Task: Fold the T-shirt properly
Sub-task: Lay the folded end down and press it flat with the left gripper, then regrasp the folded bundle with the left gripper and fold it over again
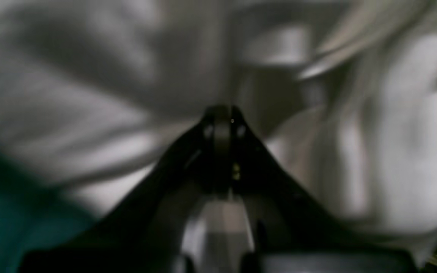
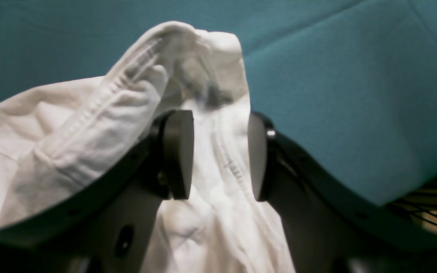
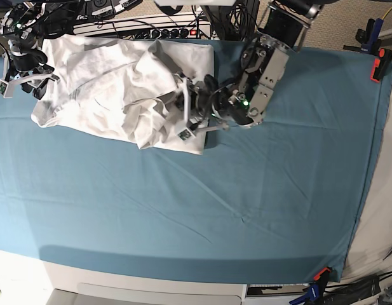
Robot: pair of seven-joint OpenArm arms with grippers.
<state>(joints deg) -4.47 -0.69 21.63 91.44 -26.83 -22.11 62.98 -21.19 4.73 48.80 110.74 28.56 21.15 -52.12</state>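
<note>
Base view: the T-shirt (image 3: 113, 89) lies crumpled on the teal cloth (image 3: 246, 203). My left gripper (image 3: 183, 101) pinches its fabric with jaws together; my right gripper (image 2: 220, 155) stands part open, a hemmed fold below its pads.

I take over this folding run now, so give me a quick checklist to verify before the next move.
1. Left gripper shut on the plain white cotton T-shirt: ok, jaws closed in fabric.
2. Right gripper holding the hem: not ok, jaws stand apart above it.
3. T-shirt flat: not ok, bunched and wrinkled.
4. T-shirt fully on the teal table cloth: ok.
5. Number of layers the left gripper holds: cannot tell, blurred.
</note>
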